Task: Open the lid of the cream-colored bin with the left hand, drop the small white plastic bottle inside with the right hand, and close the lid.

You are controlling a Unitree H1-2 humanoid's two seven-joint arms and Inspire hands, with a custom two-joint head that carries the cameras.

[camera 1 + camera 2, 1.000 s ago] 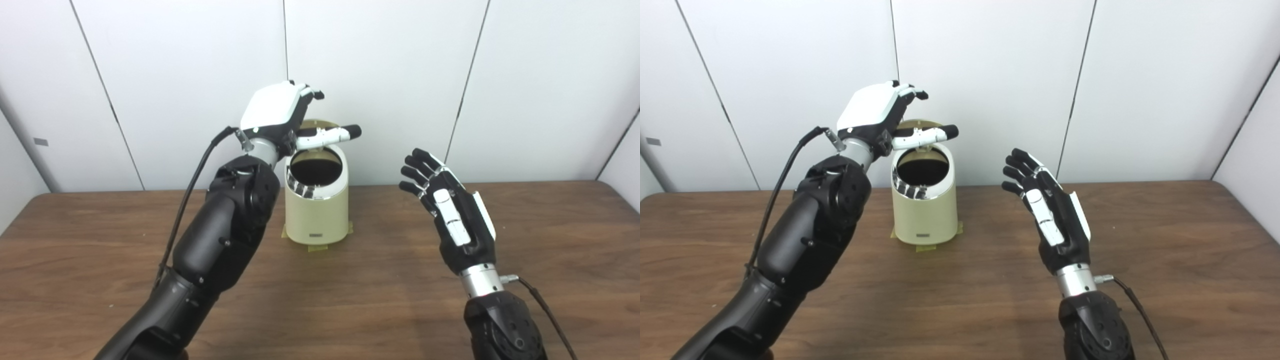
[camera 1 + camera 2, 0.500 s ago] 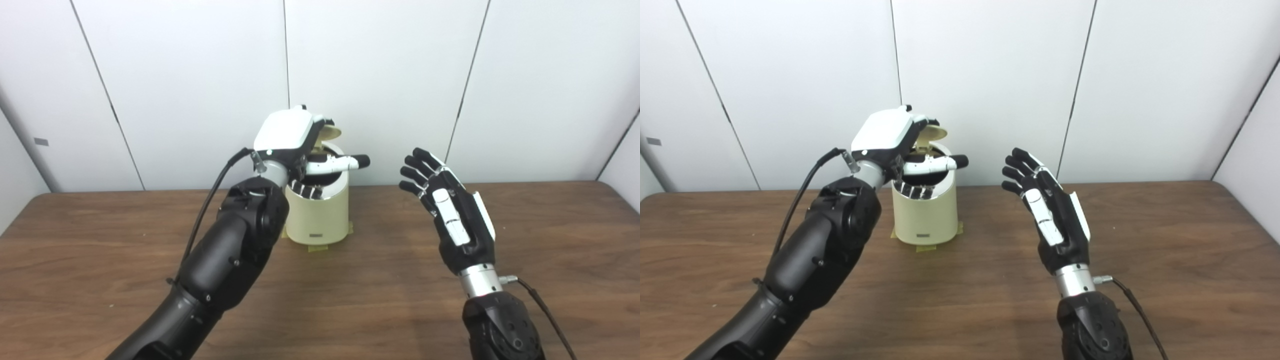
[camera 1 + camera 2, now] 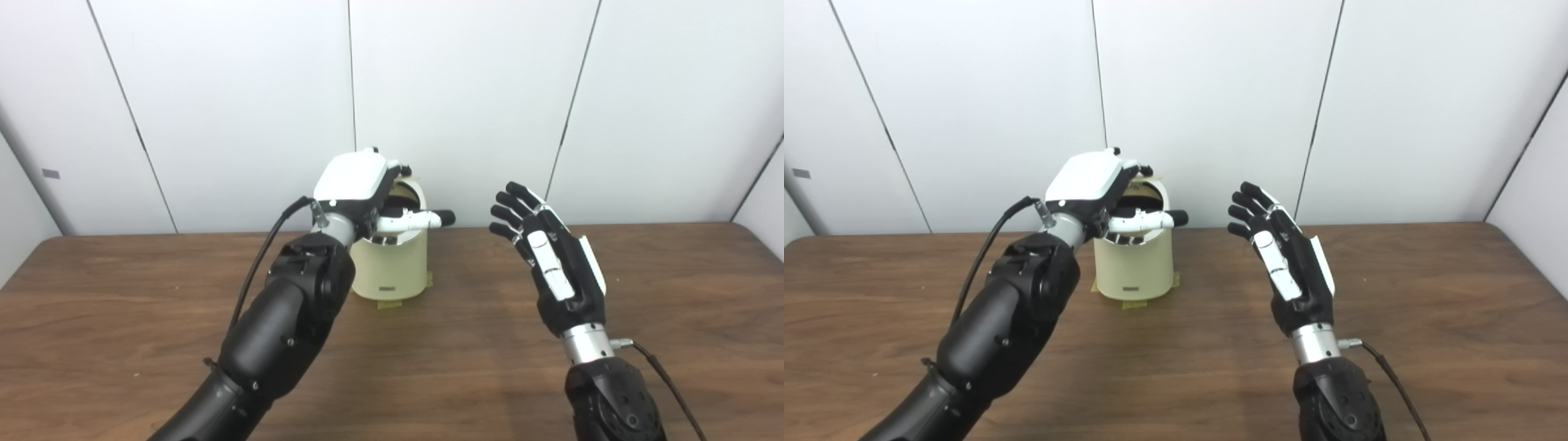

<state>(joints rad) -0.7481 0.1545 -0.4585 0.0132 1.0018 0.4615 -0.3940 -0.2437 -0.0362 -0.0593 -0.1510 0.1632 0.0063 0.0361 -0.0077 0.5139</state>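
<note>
The cream-colored bin (image 3: 392,269) stands at the middle back of the wooden table (image 3: 465,373). Its lid (image 3: 414,187) is tilted about halfway down over the mouth, with a dark gap still showing beneath it. My left hand (image 3: 358,184) sits on top of the bin. Its fingers hook over the lid's far edge and its thumb (image 3: 422,218) stretches across the rim. To the right of the bin, my right hand (image 3: 554,263) is raised, open and empty, palm turned toward the bin. No small white bottle is visible in either view.
Yellow tape (image 3: 391,302) holds the bin's base to the table. White wall panels (image 3: 465,92) rise just behind the bin. Cables run from each wrist, the right hand's cable (image 3: 664,373) toward the bottom right.
My left hand has come down with the lid, from upright behind the open mouth to about halfway down. The right hand has stayed in place.
</note>
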